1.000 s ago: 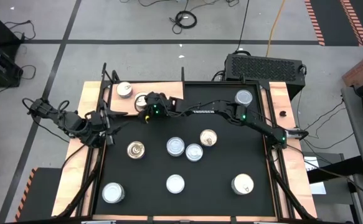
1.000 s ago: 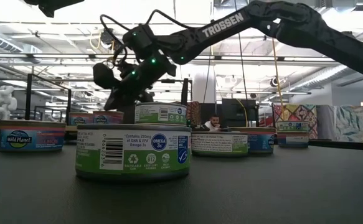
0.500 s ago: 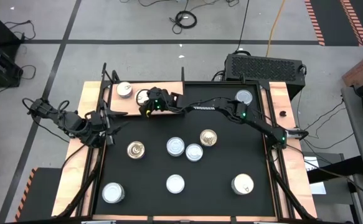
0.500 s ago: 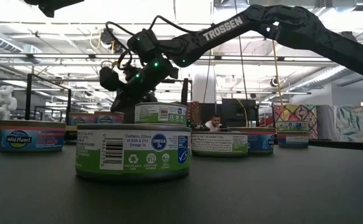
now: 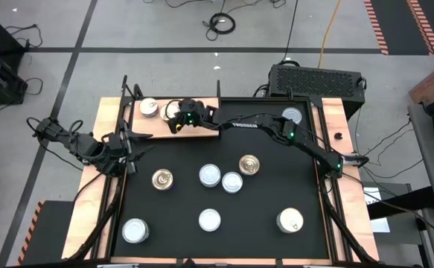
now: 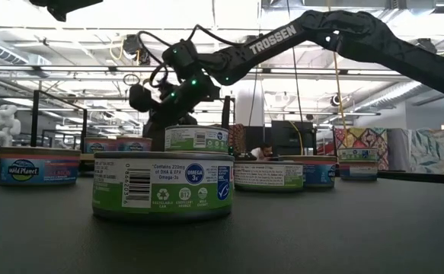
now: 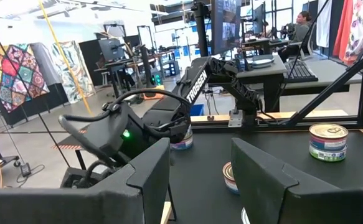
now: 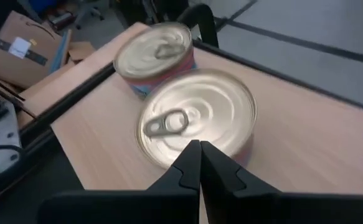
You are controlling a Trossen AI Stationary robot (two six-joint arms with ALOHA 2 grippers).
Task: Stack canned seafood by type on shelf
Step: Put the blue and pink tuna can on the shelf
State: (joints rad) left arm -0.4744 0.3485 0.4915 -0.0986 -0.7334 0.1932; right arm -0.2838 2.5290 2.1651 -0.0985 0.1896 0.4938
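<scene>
The shelf (image 5: 205,108), a light wooden board, lies at the table's far left. Two gold-topped cans of seafood stand on it side by side: one at the far left (image 5: 149,108), one with a pull tab (image 8: 197,118) beside it. My right gripper (image 8: 200,152) is shut and reaches over the board, slanting down at the pull-tab can's near rim. My left gripper (image 7: 200,180) stands open at the table's left edge, pointing level, with nothing between its fingers. My right gripper has its shut fingertips (image 8: 190,155) over the pull-tab can's lid, just inside the near rim (image 8: 193,142). They come slanting down from the table's right and near side. The can stands upright on the board, close to the other can (image 8: 156,53).
Loose cans stand on the black mat: gold tops (image 5: 162,179), (image 5: 249,164), (image 5: 289,220) and pale tops (image 5: 210,175), (image 5: 231,182), (image 5: 209,219), (image 5: 135,230), (image 5: 292,116). A green-labelled can (image 6: 163,185) fills the low view's front. Black frame posts rim the board.
My right gripper, still shut, has gone toward the table's far edge over the board, staying at the pull-tab can. The can appears to have slid a little along the board toward the far edge and the other can.
</scene>
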